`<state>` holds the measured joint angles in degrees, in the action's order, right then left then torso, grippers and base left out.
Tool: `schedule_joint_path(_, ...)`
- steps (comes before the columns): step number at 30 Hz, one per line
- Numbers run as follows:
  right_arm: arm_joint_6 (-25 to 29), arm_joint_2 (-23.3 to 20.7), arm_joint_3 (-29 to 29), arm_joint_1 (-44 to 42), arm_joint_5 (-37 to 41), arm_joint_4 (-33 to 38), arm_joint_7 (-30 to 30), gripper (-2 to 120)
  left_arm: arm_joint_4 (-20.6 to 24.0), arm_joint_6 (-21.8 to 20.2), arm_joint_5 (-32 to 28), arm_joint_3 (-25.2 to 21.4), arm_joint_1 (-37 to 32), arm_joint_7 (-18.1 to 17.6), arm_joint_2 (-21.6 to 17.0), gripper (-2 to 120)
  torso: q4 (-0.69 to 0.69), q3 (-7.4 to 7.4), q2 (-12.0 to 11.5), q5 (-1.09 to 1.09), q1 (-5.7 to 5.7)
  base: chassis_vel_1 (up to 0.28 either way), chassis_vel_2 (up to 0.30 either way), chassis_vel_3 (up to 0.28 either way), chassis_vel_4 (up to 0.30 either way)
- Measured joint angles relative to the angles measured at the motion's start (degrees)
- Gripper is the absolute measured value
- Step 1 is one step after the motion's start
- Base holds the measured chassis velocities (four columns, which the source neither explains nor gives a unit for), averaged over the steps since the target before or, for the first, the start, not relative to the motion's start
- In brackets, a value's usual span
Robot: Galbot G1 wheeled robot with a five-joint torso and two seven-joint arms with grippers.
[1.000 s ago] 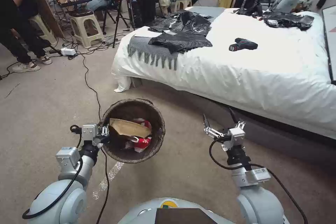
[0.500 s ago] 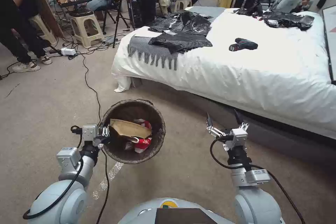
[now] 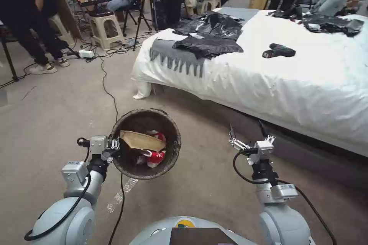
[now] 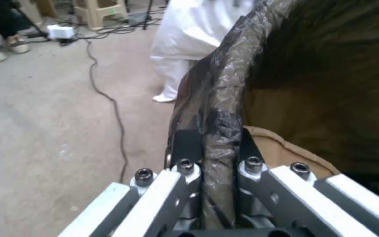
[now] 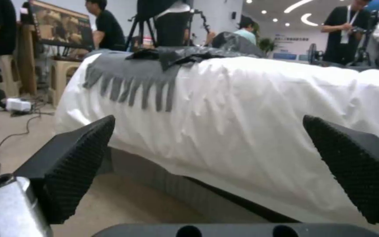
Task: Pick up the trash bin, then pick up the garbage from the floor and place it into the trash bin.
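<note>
My left gripper [image 3: 115,146] is shut on the near left rim of the trash bin [image 3: 173,149], which hangs above the carpet with its dark bag folded over the edge. In the left wrist view the fingers [image 4: 185,149] pinch the bagged rim [image 4: 218,131]. Garbage lies inside the bin: a crumpled brown paper bag [image 3: 141,140] and red-and-white wrappers [image 3: 155,157]. My right gripper [image 3: 247,132] hovers open and empty above the floor beside the bed; its black pads [image 5: 77,158] stand wide apart.
A bed with a white sheet [image 3: 291,80] fills the right, carrying black bags [image 3: 209,46], a grey fringed cloth [image 3: 172,55] and a dark drill [image 3: 278,50]. A black cable [image 3: 108,92] crosses the carpet. Stools [image 3: 101,28], a tripod and people stand at the back.
The whole picture has shifted right, so the camera has turned or moved left. My left gripper keeps hold of the bin. The right gripper has sunk slightly and stays open.
</note>
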<state>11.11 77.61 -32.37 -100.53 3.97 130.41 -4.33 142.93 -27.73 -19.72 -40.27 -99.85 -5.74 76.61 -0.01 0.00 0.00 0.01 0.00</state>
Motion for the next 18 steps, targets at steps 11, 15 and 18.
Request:
schedule_joint_path(11,0.09,-2.64,-2.05,0.15,2.07,-1.59,-0.41,100,0.04,-0.04,-0.11,-0.50,-0.09,-0.02,-0.26,3,0.01,0.00,0.00,0.00,0.00,0.088,0.087,0.091,0.088)
schedule_joint_path(15,0.08,-3.05,-1.95,0.43,2.20,-2.12,-0.39,100,0.04,-0.04,-0.12,-0.51,-0.05,-0.03,-0.20,3,0.00,0.00,0.00,0.00,0.00,0.096,0.090,0.096,0.106)
schedule_joint_path(18,0.05,-3.50,-1.86,0.55,2.32,-2.24,-0.40,100,0.02,-0.04,-0.12,-0.51,-0.01,-0.04,-0.14,3,0.02,0.00,0.00,0.00,0.00,0.133,0.100,0.094,0.094)
